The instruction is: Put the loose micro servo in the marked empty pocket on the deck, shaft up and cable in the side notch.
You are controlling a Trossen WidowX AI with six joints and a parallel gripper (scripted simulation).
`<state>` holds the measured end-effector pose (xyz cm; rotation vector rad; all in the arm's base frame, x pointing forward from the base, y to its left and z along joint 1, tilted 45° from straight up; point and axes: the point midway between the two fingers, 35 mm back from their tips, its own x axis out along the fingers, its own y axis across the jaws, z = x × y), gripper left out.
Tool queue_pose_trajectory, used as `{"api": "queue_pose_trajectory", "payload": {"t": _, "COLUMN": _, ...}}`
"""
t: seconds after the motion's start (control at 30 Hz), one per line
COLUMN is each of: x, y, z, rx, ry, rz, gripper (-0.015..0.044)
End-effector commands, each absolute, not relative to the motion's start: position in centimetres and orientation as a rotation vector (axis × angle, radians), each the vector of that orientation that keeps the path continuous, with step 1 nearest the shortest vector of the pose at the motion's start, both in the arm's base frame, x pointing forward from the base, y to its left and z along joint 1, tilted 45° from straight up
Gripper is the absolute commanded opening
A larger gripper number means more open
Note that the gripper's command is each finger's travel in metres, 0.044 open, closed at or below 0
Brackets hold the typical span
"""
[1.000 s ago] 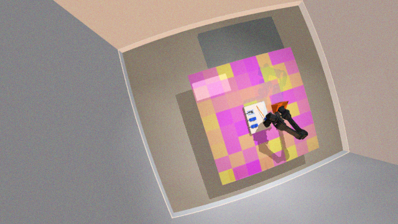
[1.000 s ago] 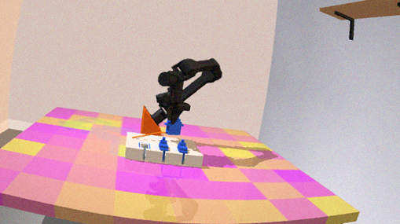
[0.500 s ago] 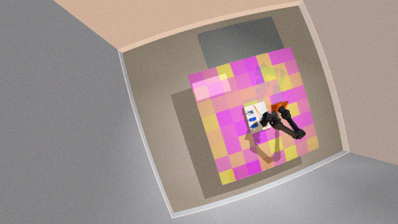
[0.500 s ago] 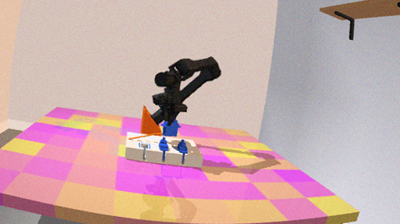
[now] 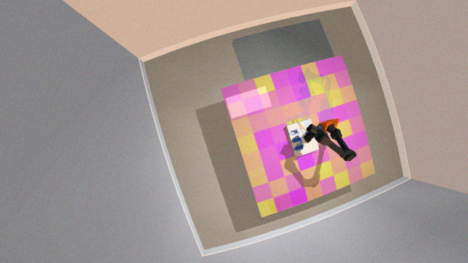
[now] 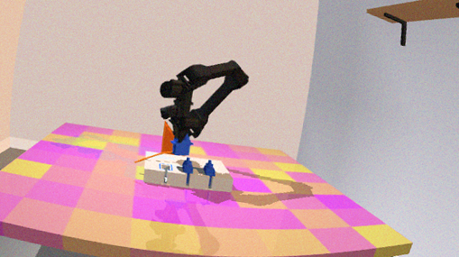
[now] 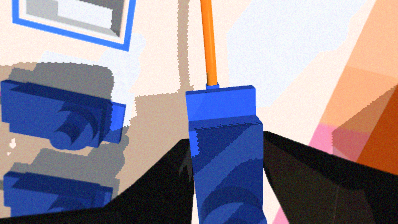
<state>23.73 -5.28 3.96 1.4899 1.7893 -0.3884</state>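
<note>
Servo (image 7: 227, 150) clamped between pincer (image 7: 226, 165) fingers (above deck).

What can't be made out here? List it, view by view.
- Wrist view: the servo's lower body and shaft run off the bottom edge between the black fingers; the marked pocket is cut by the top edge.
- Top view: the gripper and deck are too small to show the grip; the arm covers the servo.
- Exterior view: the cable end and pocket notch are too small and blurred.

Marked pocket (image 7: 75, 17) lies unobstructed; seated servos (image 7: 60, 115) crowd beside it.
</note>
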Motion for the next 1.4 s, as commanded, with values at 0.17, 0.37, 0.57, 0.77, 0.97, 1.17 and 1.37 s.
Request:
{"api": "queue_pose_trajectory", "payload": {"t": 0.17, "x": 24.0, "y": -8.4, "z": 1.4, "rx": 1.483, "ry": 1.775, "rz": -0.39, "gripper": 0.0}}
{"api": "queue_pose_trajectory", "payload": {"t": 0.37, "x": 24.0, "y": -8.4, "z": 1.4, "rx": 1.444, "ry": 1.771, "rz": -0.338, "gripper": 0.0}}
{"api": "queue_pose_trajectory", "payload": {"t": 0.57, "x": 24.0, "y": -8.4, "z": 1.4, "rx": 1.304, "ry": 1.752, "rz": -0.158, "gripper": 0.0}}
{"api": "queue_pose_trajectory", "payload": {"t": 0.77, "x": 24.0, "y": -8.4, "z": 1.4, "rx": 1.154, "ry": 1.719, "rz": 0.023, "gripper": 0.0}}
{"api": "queue_pose_trajectory", "payload": {"t": 0.97, "x": 24.0, "y": -8.4, "z": 1.4, "rx": 1.0, "ry": 1.674, "rz": 0.197, "gripper": 0.0}}
{"api": "queue_pose_trajectory", "payload": {"t": 1.17, "x": 24.0, "y": -8.4, "z": 1.4, "rx": 0.845, "ry": 1.617, "rz": 0.362, "gripper": 0.0}}
{"api": "queue_pose_trajectory", "payload": {"t": 1.37, "x": 24.0, "y": -8.4, "z": 1.4, "rx": 0.687, "ry": 1.549, "rz": 0.52, "gripper": 0.0}}
